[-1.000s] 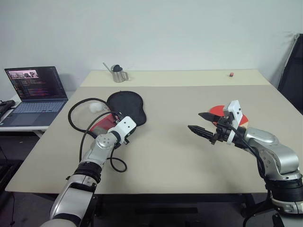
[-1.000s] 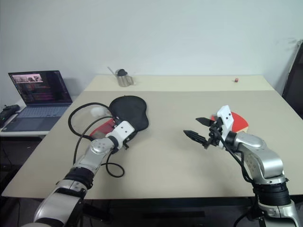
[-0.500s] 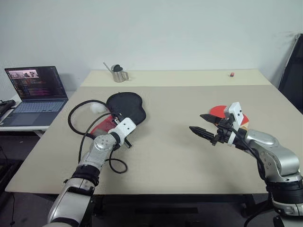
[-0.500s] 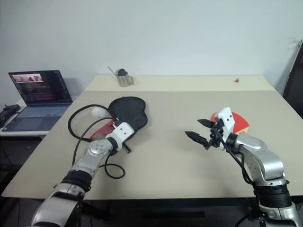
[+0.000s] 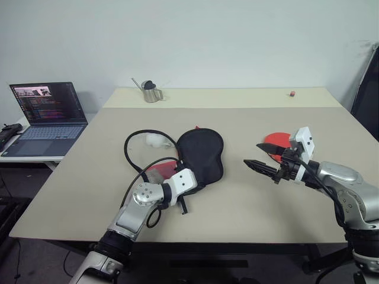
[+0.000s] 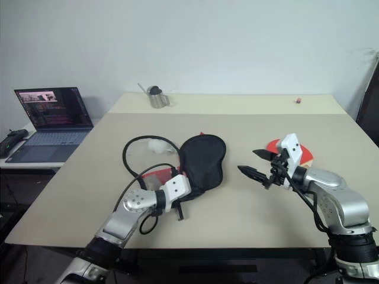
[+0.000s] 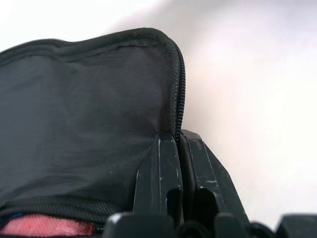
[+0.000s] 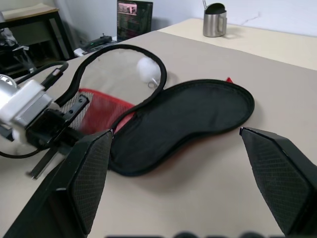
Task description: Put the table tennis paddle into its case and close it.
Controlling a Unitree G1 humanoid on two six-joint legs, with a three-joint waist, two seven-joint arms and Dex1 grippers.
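Observation:
The case (image 5: 201,155) lies open near the table's middle, with its black flap up and its red mesh side (image 8: 101,109) beneath. A black zipper edge loops out to a white pom-pom (image 5: 155,140). My left gripper (image 7: 178,140) is shut on the case's black zipper edge at the near side. The table tennis paddle (image 5: 277,141) lies flat at the right, its red face partly hidden behind my right gripper (image 5: 261,156). That gripper hovers open above the table, pointing left toward the case, with nothing between its fingers.
An open laptop (image 5: 46,112) sits on a side table at the left. A metal cup (image 5: 151,92) and a small red object (image 5: 291,93) stand at the table's far edge. Bare table (image 5: 237,207) spreads in front of both grippers.
My left gripper has pulled the case to the right, toward the table's middle and nearer the right gripper. The right arm has shifted slightly to the right.

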